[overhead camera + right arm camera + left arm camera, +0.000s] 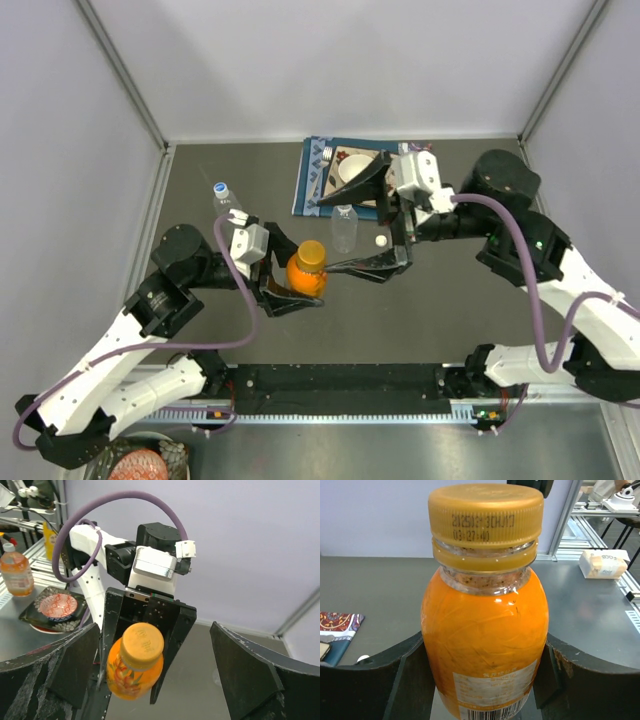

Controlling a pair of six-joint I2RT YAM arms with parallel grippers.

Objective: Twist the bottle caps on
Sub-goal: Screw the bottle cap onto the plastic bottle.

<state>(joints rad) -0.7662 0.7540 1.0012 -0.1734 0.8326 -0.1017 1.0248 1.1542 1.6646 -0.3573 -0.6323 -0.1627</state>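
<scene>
While a clear bottle [226, 207] already wearing its blue-and-white cap [220, 188] stands on the counter [450, 320] at the far left, the left end effector [303, 287] is clamped on the body of the orange bottle [307, 272]. It appears to hold the bottle off the counter, tilted with its top toward the right arm. The orange cap [485, 512] sits on the neck, but a gap shows between it and the ring below. It looks not fully wound down, so tightening it is judged the step in hand.

Further right a second clear bottle [343, 230] stands open-necked, with a loose white cap [381, 241] just beside it. The right end effector [155, 640] is spread wide and empty, facing the orange cap without touching it. The next move calls for it to advance until its fingers flank the cap. It would then close squarely and turn the wrist while the left grip resists.
</scene>
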